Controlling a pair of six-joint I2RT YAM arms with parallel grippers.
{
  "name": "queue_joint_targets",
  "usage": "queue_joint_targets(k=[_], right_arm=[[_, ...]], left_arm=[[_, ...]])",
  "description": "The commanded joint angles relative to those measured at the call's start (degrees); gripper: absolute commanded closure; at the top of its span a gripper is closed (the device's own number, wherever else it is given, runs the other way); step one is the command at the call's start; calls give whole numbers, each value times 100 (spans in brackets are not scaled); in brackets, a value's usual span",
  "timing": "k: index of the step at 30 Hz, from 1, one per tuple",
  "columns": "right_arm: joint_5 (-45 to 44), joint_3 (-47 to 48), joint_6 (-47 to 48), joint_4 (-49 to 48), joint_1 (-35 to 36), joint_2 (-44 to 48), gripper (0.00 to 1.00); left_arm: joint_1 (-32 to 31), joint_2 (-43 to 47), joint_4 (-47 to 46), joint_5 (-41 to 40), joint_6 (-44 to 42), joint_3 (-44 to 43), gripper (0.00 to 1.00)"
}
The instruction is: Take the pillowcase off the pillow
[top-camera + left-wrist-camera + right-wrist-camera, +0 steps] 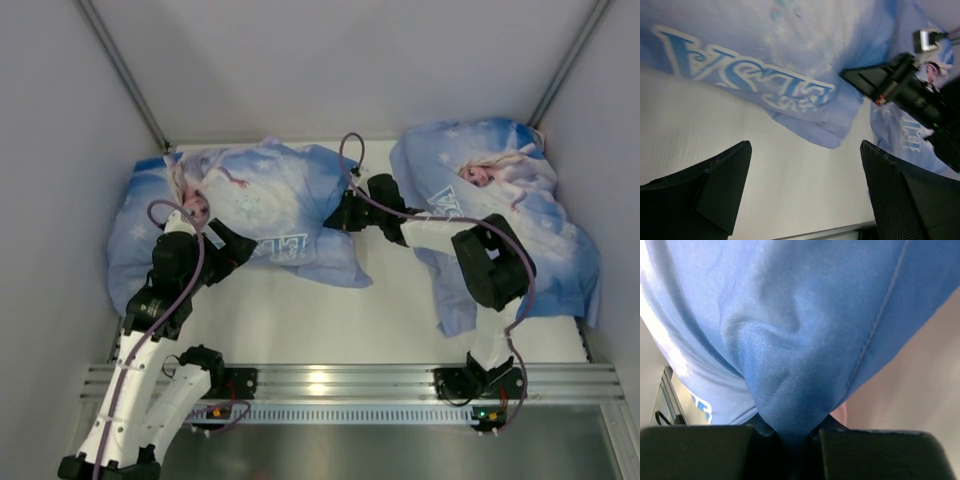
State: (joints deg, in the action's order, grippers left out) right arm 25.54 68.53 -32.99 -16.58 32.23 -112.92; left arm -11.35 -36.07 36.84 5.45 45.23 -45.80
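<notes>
The pillowcase, light blue with an Elsa print and "ELSA" lettering, lies plump at the table's back left. The pillow is hidden inside it. My right gripper is shut on the pillowcase's right edge. In the right wrist view, blue fabric bunches into the closed jaws of the gripper, with a sliver of pink beside it. The left gripper hangs open just in front of the pillowcase's near edge. In the left wrist view, it has only bare table between its fingers, and the pillowcase lies beyond.
A second pillow in blue Elsa print lies at the back right, partly under the right arm. Grey walls close in on the left, back and right. An aluminium rail runs along the near edge of the white table.
</notes>
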Motion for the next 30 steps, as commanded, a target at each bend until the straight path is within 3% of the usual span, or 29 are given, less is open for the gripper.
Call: queue_joint_targets(k=[1, 2, 5, 11, 17, 23, 25, 30], right_arm=[[-998, -480, 162, 373, -514, 1164, 100], [-1016, -603, 127, 479, -873, 1315, 100], [-701, -1139, 109, 498, -1559, 1904, 100], [-638, -1781, 583, 1218, -2281, 2897, 100], [-946, -2265, 566, 1649, -2493, 4207, 100], [-77, -2151, 513, 2000, -2976, 4612, 100], [160, -2169, 513, 2036, -3099, 4691, 100], [504, -2300, 575, 2106, -3381, 4823, 100]], left_arm=[[28, -294, 391, -990, -6, -350, 7], [28, -382, 507, -1690, 73, -385, 7], [37, -707, 649, -2704, 275, -456, 6], [37, -1217, 649, -2927, 153, -676, 4], [37, -1183, 588, -2989, 91, -439, 1], [81, -1401, 8, -3621, 801, 211, 1], [212, -1586, -360, -3500, 934, 264, 1], [528, -2754, -1108, -2305, 970, -60, 1]])
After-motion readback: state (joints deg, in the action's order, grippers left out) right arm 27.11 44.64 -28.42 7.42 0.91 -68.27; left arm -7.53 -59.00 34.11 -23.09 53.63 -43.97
